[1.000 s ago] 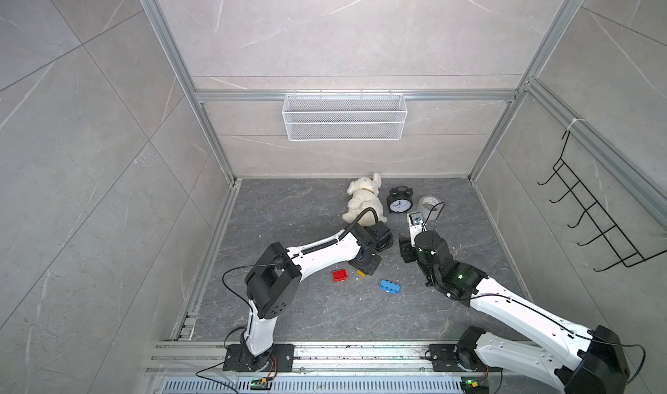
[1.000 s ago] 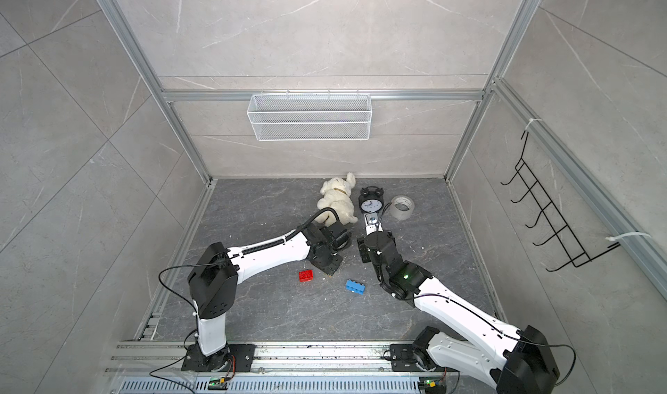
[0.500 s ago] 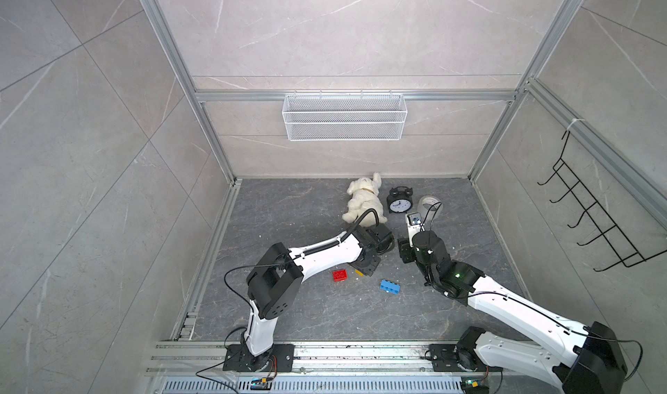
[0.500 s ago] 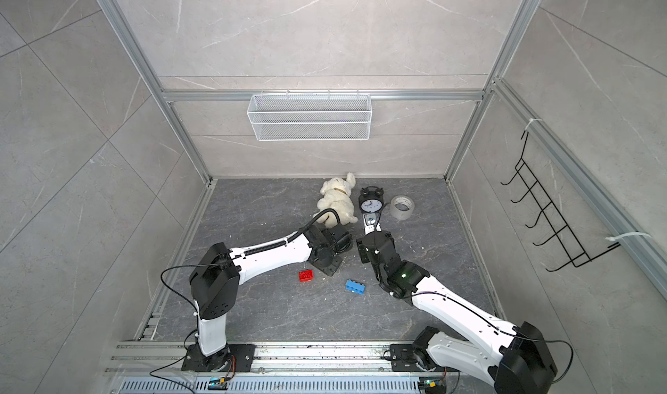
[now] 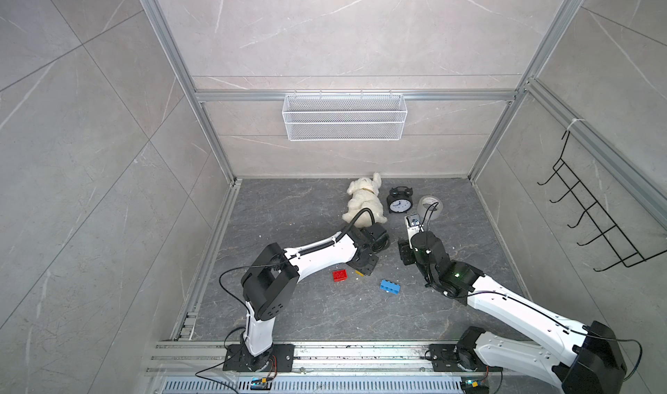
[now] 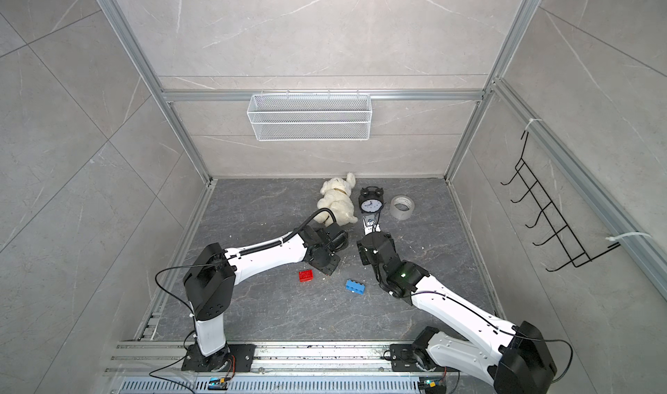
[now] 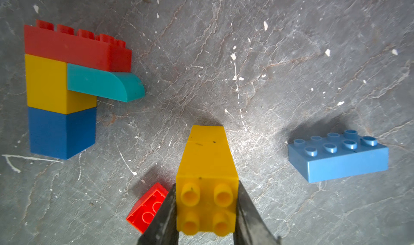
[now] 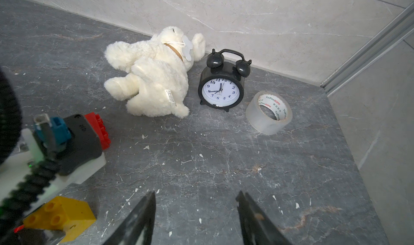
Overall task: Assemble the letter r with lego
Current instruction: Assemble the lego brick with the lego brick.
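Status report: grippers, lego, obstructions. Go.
Left gripper shut on yellow stack. Right gripper open, empty. Partial build on floor; blue brick, red brick loose. Nothing between stack and build.

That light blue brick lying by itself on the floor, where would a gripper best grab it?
Across its two long smooth sides, coming straight down from above. The light blue brick lies flat, studs up, with bare floor all round it, so both sides are free, and its width probably fits the jaws better than its length.
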Controlling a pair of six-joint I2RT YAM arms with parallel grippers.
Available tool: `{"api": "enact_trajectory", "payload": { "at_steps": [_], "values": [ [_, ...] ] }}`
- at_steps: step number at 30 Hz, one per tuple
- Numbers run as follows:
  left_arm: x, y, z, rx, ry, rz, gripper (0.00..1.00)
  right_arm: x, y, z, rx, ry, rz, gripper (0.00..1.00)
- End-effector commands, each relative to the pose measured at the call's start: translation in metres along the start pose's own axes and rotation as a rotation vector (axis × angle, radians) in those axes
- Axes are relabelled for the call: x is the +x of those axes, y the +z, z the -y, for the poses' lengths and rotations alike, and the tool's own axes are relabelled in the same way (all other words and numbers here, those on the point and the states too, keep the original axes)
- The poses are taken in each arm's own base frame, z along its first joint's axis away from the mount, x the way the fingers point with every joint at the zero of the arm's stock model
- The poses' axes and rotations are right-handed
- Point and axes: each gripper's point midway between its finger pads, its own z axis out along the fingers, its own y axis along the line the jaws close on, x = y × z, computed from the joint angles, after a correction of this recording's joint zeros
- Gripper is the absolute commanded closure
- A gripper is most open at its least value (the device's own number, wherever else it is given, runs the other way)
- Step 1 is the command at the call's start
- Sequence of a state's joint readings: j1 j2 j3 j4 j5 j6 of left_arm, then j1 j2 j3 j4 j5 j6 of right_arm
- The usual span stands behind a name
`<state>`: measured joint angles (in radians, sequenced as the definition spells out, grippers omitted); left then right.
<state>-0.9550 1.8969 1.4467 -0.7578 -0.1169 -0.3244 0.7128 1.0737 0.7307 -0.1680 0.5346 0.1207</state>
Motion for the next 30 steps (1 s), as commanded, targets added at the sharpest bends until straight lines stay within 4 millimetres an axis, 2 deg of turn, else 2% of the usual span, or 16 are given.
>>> {"api": "enact_trajectory", "payload": {
  "at_steps": [1, 8, 21, 26, 28, 30],
  "values": [
    [0.025, 0.032, 0.008, 0.061, 0.008, -0.104, 0.95, -0.008, -0.003, 0.002, -0.001, 0.021, 0.000, 0.39],
    [0.038, 0.045, 0.013, 0.123, 0.000, -0.155, 0.95, -0.004, -0.001, 0.000, -0.003, 0.011, -0.031, 0.39],
    [0.055, 0.066, 0.011, 0.105, -0.006, -0.227, 0.95, 0.001, 0.006, -0.004, 0.000, -0.001, -0.062, 0.39],
    [0.055, 0.075, 0.009, 0.092, -0.012, -0.238, 0.95, 0.001, 0.008, -0.004, 0.005, -0.005, -0.062, 0.39],
    [0.050, 0.075, 0.008, 0.079, -0.017, -0.218, 0.94, 0.000, 0.008, -0.004, 0.004, -0.008, -0.061, 0.39],
    [0.040, 0.071, 0.006, 0.062, -0.017, -0.185, 0.86, 0.000, 0.008, -0.004, 0.006, -0.010, -0.060, 0.39]
  ]
}}
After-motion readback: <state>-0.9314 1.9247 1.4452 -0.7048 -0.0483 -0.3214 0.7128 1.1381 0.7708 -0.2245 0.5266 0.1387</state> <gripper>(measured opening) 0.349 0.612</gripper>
